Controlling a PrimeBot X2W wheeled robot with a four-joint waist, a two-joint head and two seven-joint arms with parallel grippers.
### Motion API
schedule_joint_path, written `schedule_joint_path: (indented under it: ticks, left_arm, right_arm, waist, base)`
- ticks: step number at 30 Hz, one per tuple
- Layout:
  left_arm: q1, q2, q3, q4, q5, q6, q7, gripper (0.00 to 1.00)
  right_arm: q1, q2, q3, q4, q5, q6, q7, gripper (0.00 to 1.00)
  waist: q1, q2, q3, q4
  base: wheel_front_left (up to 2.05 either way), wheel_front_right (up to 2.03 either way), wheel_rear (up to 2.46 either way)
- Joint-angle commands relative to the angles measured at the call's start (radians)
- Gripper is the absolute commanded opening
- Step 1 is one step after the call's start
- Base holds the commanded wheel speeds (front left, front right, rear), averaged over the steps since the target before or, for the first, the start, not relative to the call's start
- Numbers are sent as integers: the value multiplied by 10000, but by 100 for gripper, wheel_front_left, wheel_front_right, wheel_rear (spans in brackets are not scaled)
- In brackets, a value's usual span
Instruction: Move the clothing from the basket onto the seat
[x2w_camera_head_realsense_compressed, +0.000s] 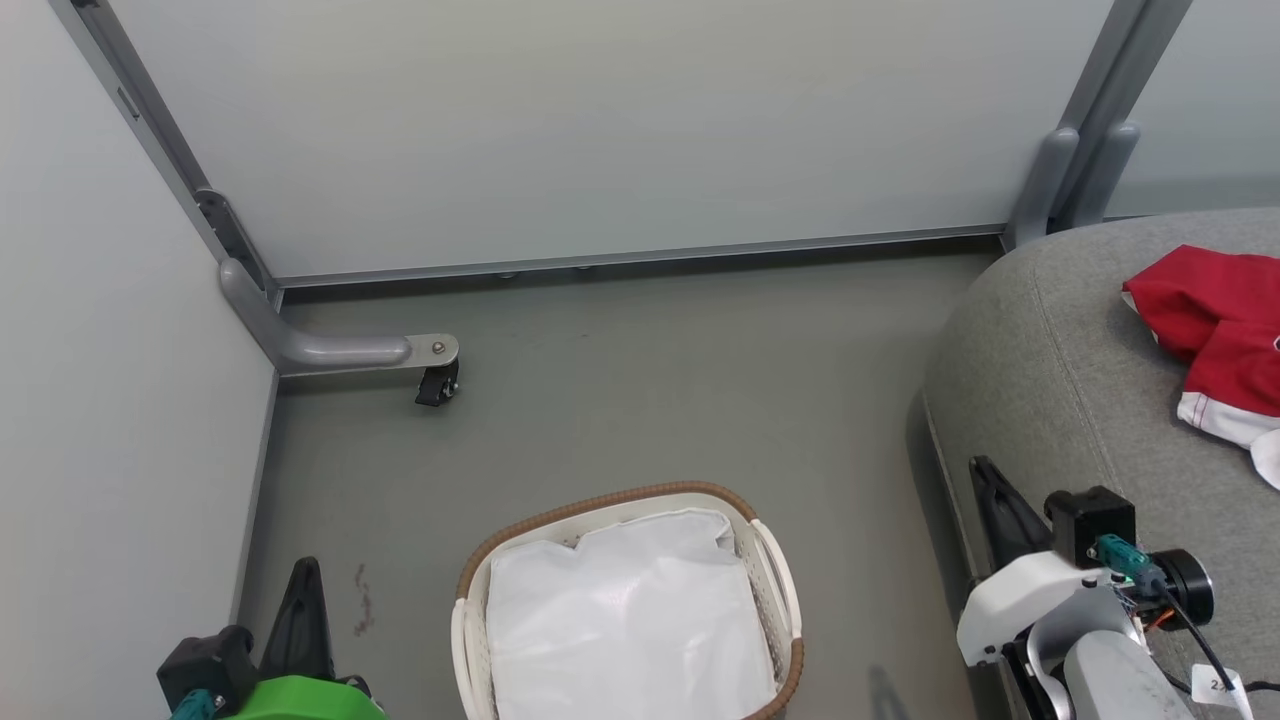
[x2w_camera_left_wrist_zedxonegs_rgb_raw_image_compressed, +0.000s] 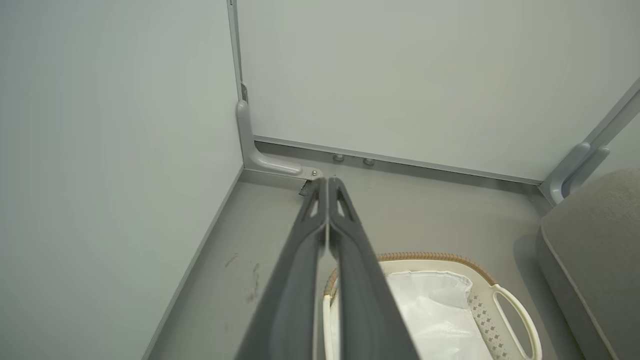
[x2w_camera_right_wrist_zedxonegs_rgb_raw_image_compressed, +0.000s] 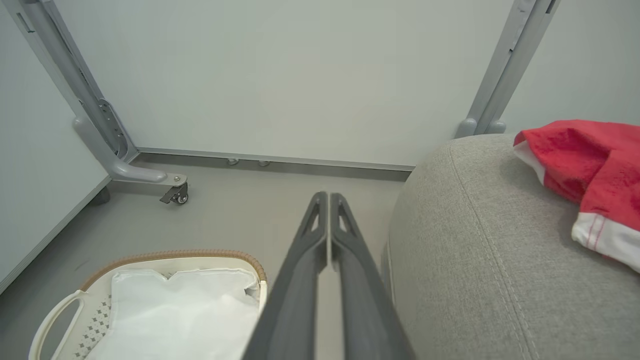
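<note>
The red and white clothing (x2w_camera_head_realsense_compressed: 1215, 345) lies on the grey seat (x2w_camera_head_realsense_compressed: 1060, 370) at the right edge; in the right wrist view the clothing (x2w_camera_right_wrist_zedxonegs_rgb_raw_image_compressed: 585, 165) rests on the seat (x2w_camera_right_wrist_zedxonegs_rgb_raw_image_compressed: 480, 240) too. On the floor stands the white basket (x2w_camera_head_realsense_compressed: 770, 560) with its brown rim, holding just its white cloth liner (x2w_camera_head_realsense_compressed: 625, 620). My left gripper (x2w_camera_head_realsense_compressed: 306, 570) is shut and empty at the lower left, left of the basket (x2w_camera_left_wrist_zedxonegs_rgb_raw_image_compressed: 505, 300). My right gripper (x2w_camera_head_realsense_compressed: 985, 470) is shut and empty beside the seat's front edge, between basket (x2w_camera_right_wrist_zedxonegs_rgb_raw_image_compressed: 70, 310) and seat.
Pale partition walls close in the back and left. A grey metal foot with a small castor (x2w_camera_head_realsense_compressed: 437, 385) juts onto the grey floor (x2w_camera_head_realsense_compressed: 650, 390) at the back left. Another grey post (x2w_camera_head_realsense_compressed: 1070, 180) stands at the back right by the seat.
</note>
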Motion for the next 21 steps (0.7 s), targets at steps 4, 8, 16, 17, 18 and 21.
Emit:
schedule_joint_path:
  ticks: [4, 8, 16, 17, 18, 21]
  left_arm:
    - [-116, 28, 109, -184, -1003, -1, 299, 0]
    - [-163, 31, 142, -270, -1719, -2, 490, 0]
    - [-264, 37, 203, -419, -3049, -4, 846, 0]
    - [-275, 38, 210, -433, -3183, -4, 883, 0]
    - [-289, 39, 219, -453, -3354, -5, 930, 0]
    - [-327, 41, 241, -500, -3798, -5, 1047, 0]
  right_arm:
    - [-165, -32, -209, -165, 1136, -1, 379, 0]
    - [-55, -39, -204, -347, 1997, -1, 539, 0]
    - [130, -53, -205, -677, 3568, -2, 828, 0]
    - [145, -54, -209, -707, 3728, -2, 862, 0]
    - [165, -56, -216, -745, 3929, -2, 905, 0]
    - [216, -60, -236, -833, 4444, -3, 1017, 0]
  waist:
    - [1, 0, -16, -8]
    - [1, 0, -30, -16]
    - [1, 0, -57, -29]
    - [1, 0, -59, -31]
    - [1, 0, -63, -33]
    - [1, 0, -73, -38]
  base:
    - [0, 0, 0]
    - [0, 0, 0]
    - [0, 0, 0]
    - [0, 0, 0]
    - [0, 0, 0]
    - [0, 0, 0]
